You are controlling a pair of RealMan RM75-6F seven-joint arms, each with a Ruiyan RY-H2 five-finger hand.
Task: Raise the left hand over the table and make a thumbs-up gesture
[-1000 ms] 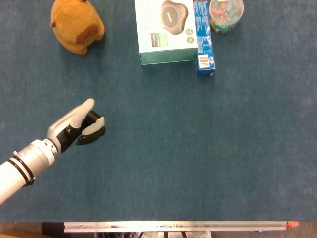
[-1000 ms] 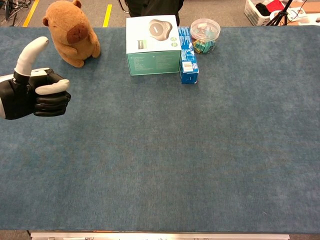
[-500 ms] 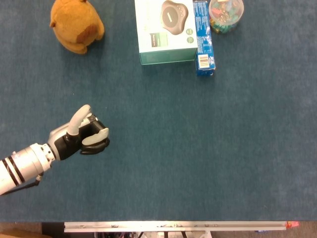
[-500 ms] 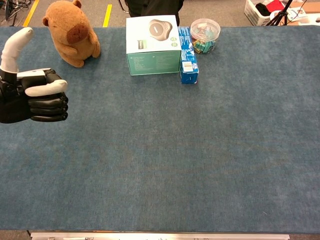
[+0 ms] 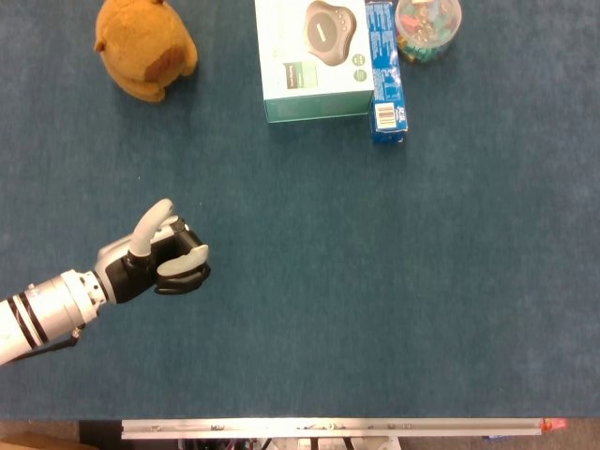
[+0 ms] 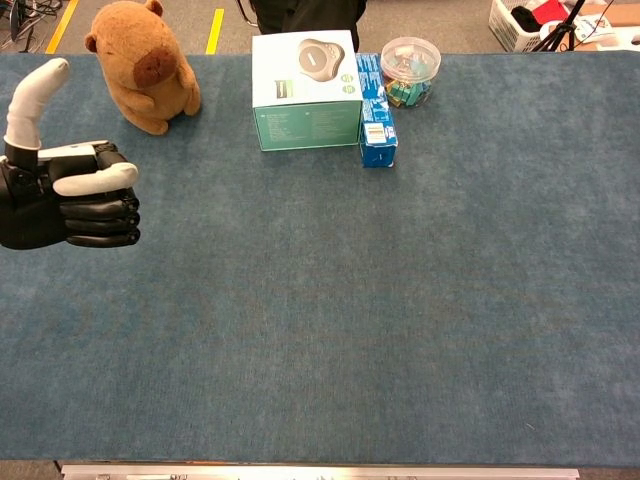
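left hand [image 6: 62, 195] up over the counter [image 6: 350, 300], thumb raised

nothing to take hold of here: a bare gesture, so weight and grip don't matter. fingers [image 6: 100, 208] curled tight on nothing, at the counter's left side. box [image 6: 305, 90] and carton [image 6: 374, 110] carry print too small to read.

Obstacles line only the far edge of the blue-carpeted desk [image 6: 400, 330]: brown plush capybara [image 6: 143, 63], white-green cardboard box [image 6: 305, 90], blue carton [image 6: 375, 100], clear round tub [image 6: 410, 68]; elsewhere a hand passes freely.
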